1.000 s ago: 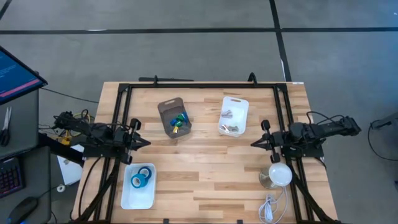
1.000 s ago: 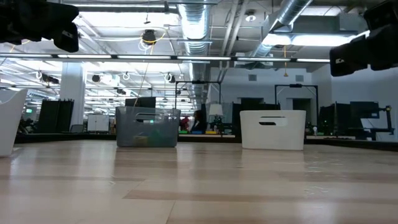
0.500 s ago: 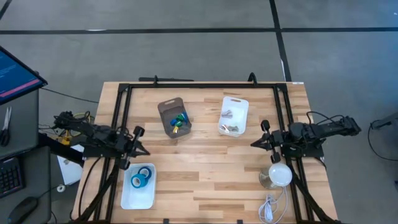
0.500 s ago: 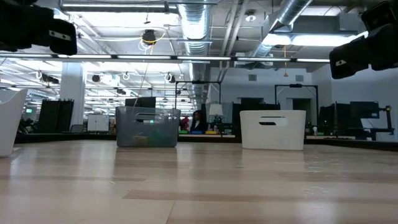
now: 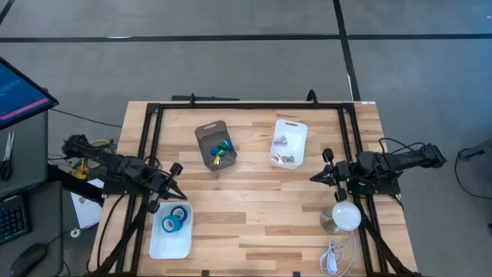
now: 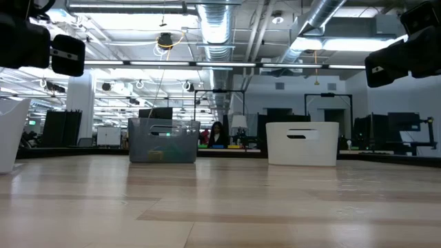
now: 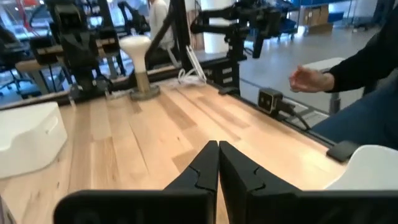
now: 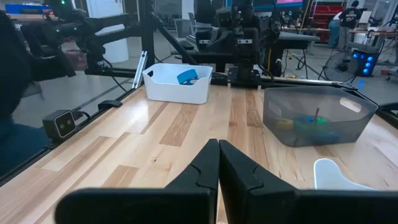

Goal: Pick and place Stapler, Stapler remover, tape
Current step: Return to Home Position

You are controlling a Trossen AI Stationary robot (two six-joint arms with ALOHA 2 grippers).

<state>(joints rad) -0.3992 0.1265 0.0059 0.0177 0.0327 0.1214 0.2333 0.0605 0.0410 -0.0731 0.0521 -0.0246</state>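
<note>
- The left claw point(image 5: 181, 194) hangs above the bench point(image 5: 254, 208). Its wrist view shows the fingers pressed together with nothing between them.
- The tape point(image 5: 173, 221) lies just beside this claw's tip, inside the lower white bin point(image 5: 163, 248). It looks like two blue rolls lying against each other, though the overhead view is too small to be sure.
- The right claw point(image 5: 313, 178) hovers at the opposite side of the bench, well apart from the left claw. Its fingers are likewise pressed together and empty.
- The top white bin point(image 5: 293, 125) sits near the right claw's tip and holds the stapler removers point(image 5: 284, 156).
- The dark bin point(image 5: 198, 135) stands between the two claws, nearer the left one. The staplers point(image 5: 221, 149) lie inside it, showing green, blue and yellow.
- A white lamp point(image 5: 344, 217) stands just beside the right claw, on the side away from the top white bin.
</note>
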